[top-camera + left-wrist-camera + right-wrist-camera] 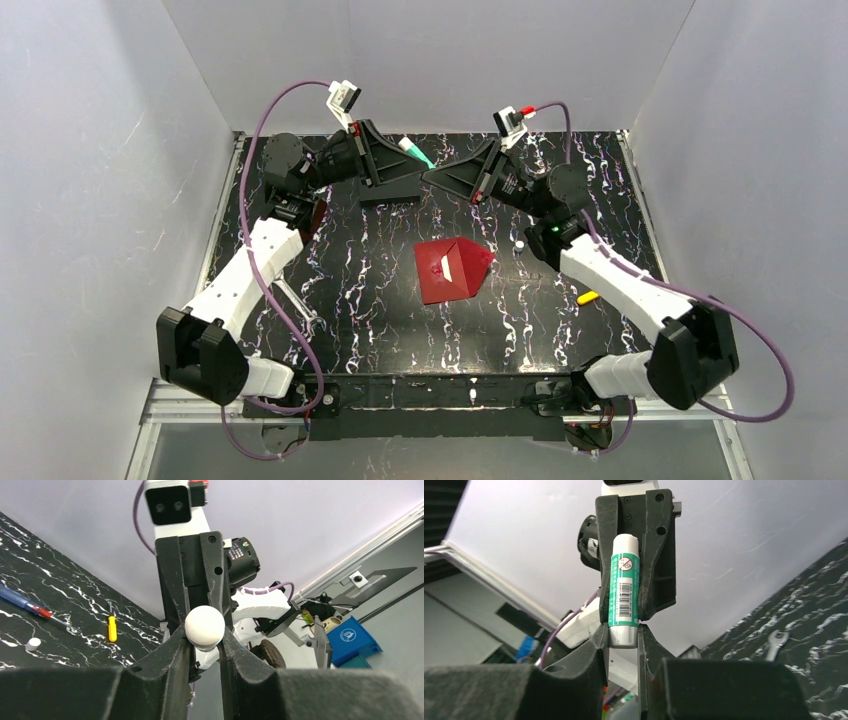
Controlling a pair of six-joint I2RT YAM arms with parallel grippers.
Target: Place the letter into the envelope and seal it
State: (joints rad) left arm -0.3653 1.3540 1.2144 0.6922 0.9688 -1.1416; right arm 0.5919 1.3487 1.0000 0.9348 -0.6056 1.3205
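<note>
Left gripper, barely parted, pinches glue stick; right gripper flanks end

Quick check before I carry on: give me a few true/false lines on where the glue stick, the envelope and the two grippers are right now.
1. The left gripper is pinching one end of the glue stick. True.
2. The envelope is held up in the right gripper. False: it lies on the table between the arms, and neither gripper touches it.
3. Both grippers are raised over the far side of the table, facing each other, with the glue stick between them. True.
4. The small white piece sits on top of the envelope. False: it lies on the table to the envelope's right, apart from it.
</note>
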